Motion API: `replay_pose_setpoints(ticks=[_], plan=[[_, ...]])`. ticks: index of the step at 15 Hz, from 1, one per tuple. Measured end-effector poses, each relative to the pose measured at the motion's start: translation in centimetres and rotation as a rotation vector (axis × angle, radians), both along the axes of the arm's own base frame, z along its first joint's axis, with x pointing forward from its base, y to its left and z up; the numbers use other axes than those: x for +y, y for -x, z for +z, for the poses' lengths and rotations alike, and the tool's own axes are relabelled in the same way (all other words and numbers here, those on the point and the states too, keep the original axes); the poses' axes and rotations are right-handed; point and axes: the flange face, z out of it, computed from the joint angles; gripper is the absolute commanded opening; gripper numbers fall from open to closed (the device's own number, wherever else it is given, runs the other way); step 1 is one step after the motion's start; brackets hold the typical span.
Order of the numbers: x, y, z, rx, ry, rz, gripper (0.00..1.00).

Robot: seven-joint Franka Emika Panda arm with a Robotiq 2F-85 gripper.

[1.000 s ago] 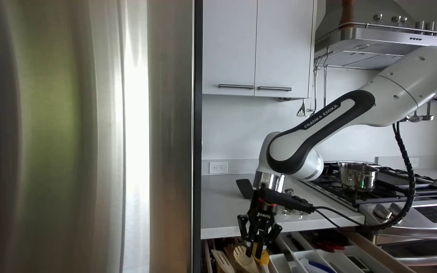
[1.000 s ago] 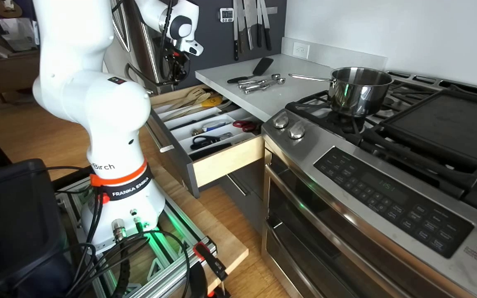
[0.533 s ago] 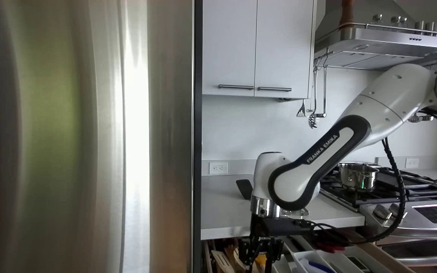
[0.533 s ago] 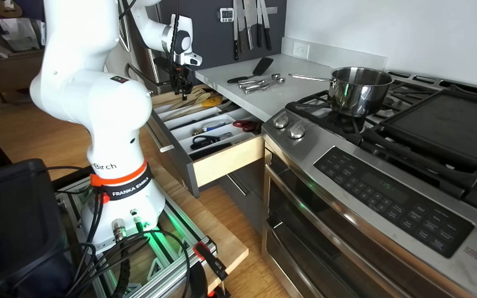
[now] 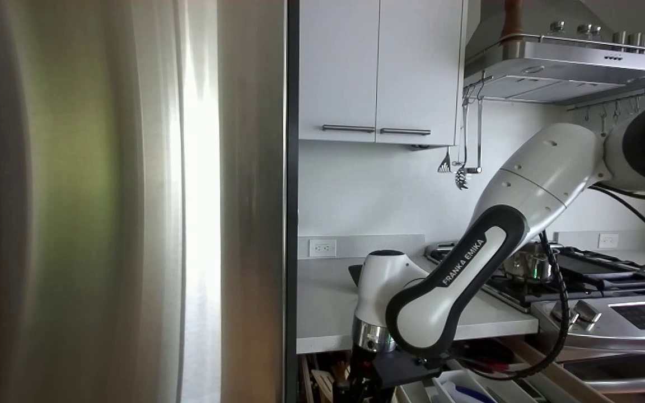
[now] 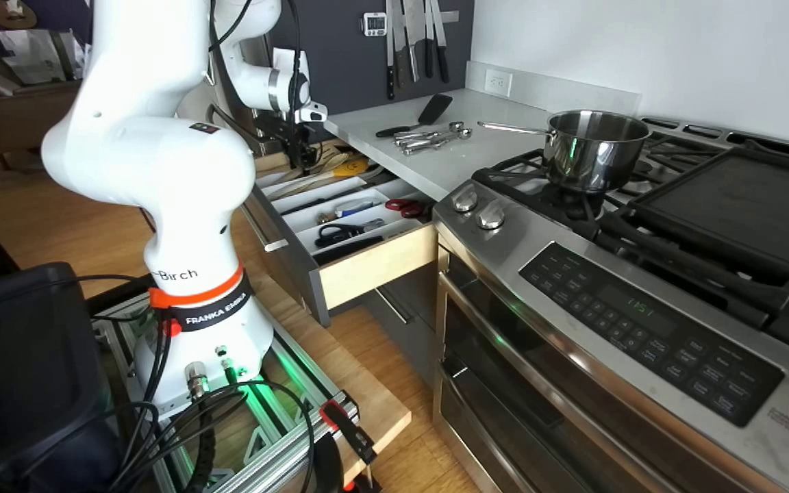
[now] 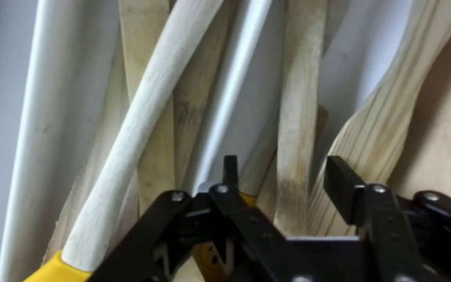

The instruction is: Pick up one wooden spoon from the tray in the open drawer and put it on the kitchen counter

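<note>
Black gripper is spread wide, holding nothing, with the wooden spoon showing in its gap. That spoon should feel light and stiff, so pinch its slim handle.

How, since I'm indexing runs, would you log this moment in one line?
phase: likely pre-grasp; jaws: open, wooden handle between them in wrist view; contact: unclear; drawer: open; kitchen counter: black spatula; pickup: not yet

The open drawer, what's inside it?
A white tray with wooden utensils, black-handled scissors, something red and more. The kitchen counter hides what lies at the back; the claw hides some too.
</note>
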Motion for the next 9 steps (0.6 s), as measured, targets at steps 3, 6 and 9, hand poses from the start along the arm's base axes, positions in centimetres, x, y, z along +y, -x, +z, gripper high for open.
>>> replay_pose_setpoints(ticks=[3,6,9], plan=[[0.9,-0.4,0.0,-0.017,-0.012,0.006,0.28],[1.6,-0.8,0.5,-0.031,-0.021,0.009,0.02],[1.4,-1.2,0.6,-0.037,-0.020,0.003,0.09]])
